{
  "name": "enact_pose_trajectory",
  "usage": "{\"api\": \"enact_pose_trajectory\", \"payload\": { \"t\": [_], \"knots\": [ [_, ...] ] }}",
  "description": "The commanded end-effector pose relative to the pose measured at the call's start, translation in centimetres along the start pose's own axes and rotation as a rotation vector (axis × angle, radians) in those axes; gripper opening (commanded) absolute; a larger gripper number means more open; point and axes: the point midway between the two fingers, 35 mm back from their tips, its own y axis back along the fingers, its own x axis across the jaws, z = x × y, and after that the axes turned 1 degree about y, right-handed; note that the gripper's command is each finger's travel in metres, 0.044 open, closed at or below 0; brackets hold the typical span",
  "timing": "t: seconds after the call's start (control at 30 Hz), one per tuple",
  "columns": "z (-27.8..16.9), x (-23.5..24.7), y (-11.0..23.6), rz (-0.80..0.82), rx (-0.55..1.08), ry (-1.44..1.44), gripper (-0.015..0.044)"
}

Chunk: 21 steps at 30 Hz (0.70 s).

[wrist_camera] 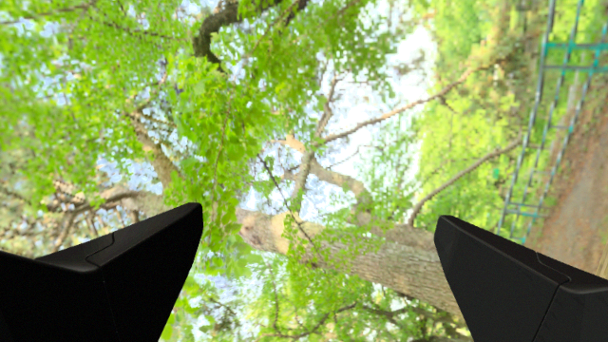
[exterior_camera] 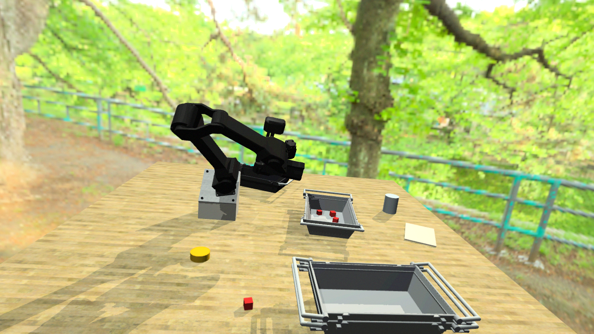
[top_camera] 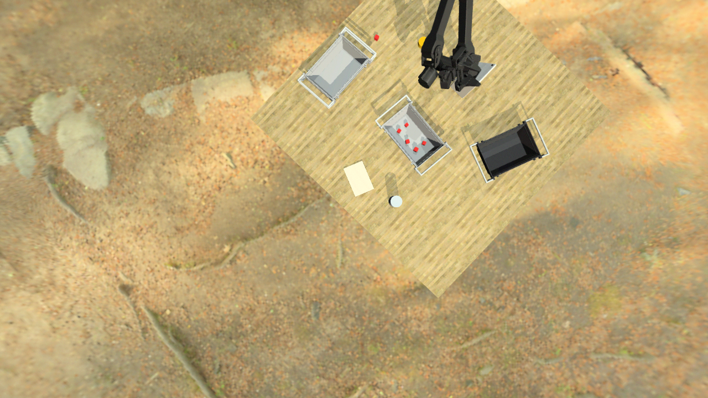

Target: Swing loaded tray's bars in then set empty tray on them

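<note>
Arm: black six-joint arm [exterior_camera: 224, 137], folded back on itself; the upper link rises from the shoulder to a high elbow, then the forearm slopes down and forward.
Base: the shoulder sits on a grey block-shaped pedestal [exterior_camera: 219, 201].
Wrist: held low, close in front of the base, tilted upward; a small black camera housing [exterior_camera: 274, 125] stands above it.
Gripper: black parallel-jaw gripper [wrist_camera: 318, 266], pointing out and upward, away from the base, above the table surface.
Fingers: two black angular fingers, spread wide apart, nothing between them.
Contact: the gripper touches nothing.
</note>
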Motion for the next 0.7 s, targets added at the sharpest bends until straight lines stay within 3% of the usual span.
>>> {"api": "enact_pose_trajectory", "payload": {
  "t": [0.0,0.23,0.37,0.67],
  "knots": [
    [0.0,0.0,0.0,0.0,0.0,0.0,0.0374],
    [0.1,-0.1,0.0,-0.01,0.004,-0.005,0.019],
    [2.6,-1.4,-0.2,-0.221,0.076,-0.099,0.0085],
    [10.2,-6.9,-1.1,-0.828,0.179,-0.256,0.0081]
  ]
}}
